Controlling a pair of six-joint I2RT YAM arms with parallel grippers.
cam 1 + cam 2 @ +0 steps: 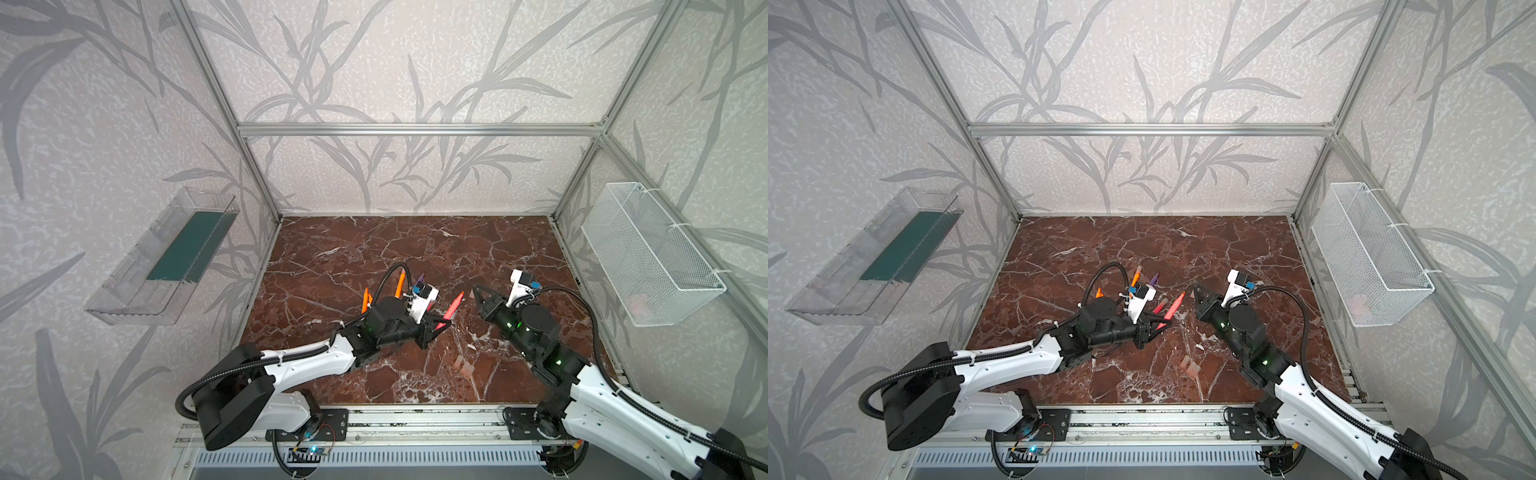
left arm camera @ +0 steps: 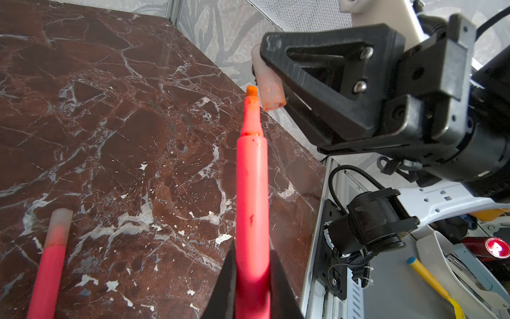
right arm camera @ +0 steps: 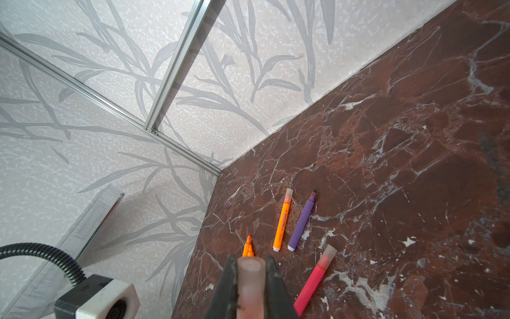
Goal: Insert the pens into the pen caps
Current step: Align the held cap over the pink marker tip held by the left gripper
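Inside left pincer (image 2: 252, 250), red-pink pen (image 2: 252, 179)

1. The counter (image 1: 374, 249) is red-brown marble veined in white.
2. Pale wallpaper (image 1: 374, 62) with grey leaves rises behind its back and side edges, framed by aluminium bars (image 1: 415, 129).
3. A clear plastic bin (image 1: 137, 286) with a dark green panel (image 1: 187, 245) inside hangs beyond the left edge.
4. A white wire-mesh basket (image 1: 648, 253) hangs beyond the right edge; something pinkish inside is too blurred to name.
5. A metal rail (image 1: 415, 419) and a slotted grille (image 1: 415, 457) run along the front edge.
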